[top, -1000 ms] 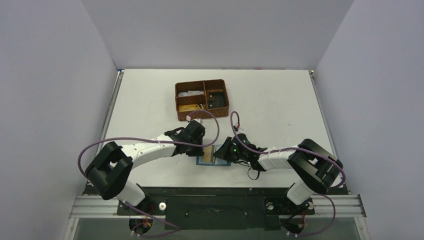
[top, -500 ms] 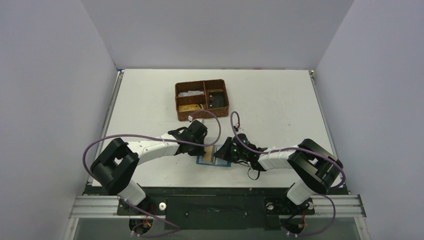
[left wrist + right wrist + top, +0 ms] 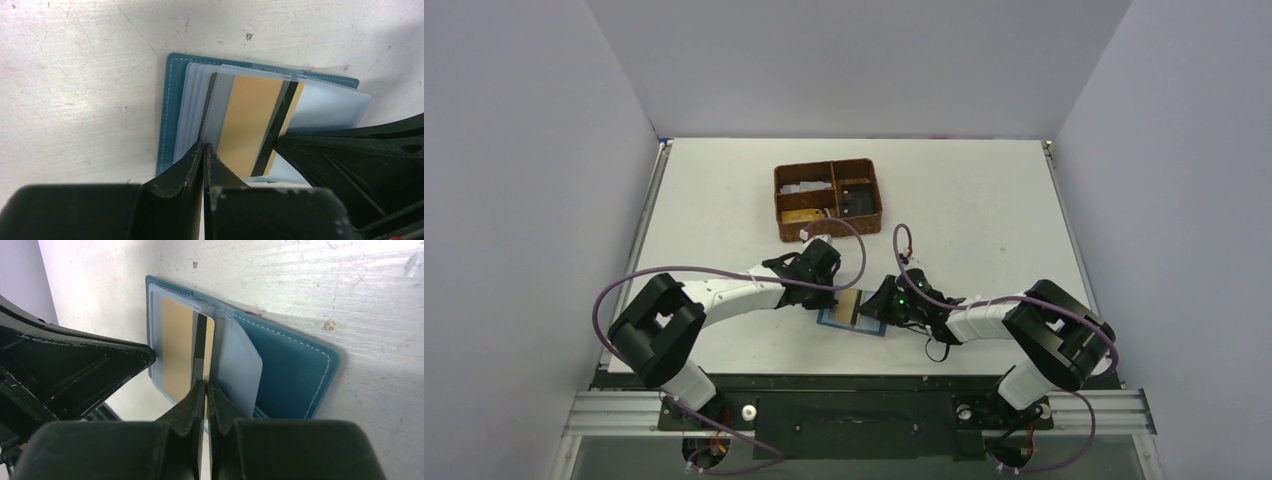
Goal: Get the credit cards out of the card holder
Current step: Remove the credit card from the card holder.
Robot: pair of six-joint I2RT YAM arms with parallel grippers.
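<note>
Since the earlier frame the left arm has swung its elbow inward, and the left tool [image 3: 829, 290] is now closer to the card holder [image 3: 866, 328]. The right tool [image 3: 205, 387] has drawn back a little toward 3 o'clock. The gold patch over the holder is larger than before.

The teal card holder lies open and flat on the tabletop [image 3: 984, 210], at 6 o'clock from the brown basket [image 3: 844, 231] and between the two tools. The left tool comes to it from 9 o'clock and the right tool from 3 o'clock.

The left tool has its jaws pressed together, with the tips on the near edge of a clear sleeve [image 3: 220, 100]. I cannot tell if the thin sleeve is really caught between them. The right tool is also closed narrow, and it pinches the edge of a tan-gold credit card [image 3: 177, 345] with a dark stripe. This card stands partly out of the sleeves above the left half of the holder. I cannot tell if the gold behind the stripe belongs to a second card.
</note>
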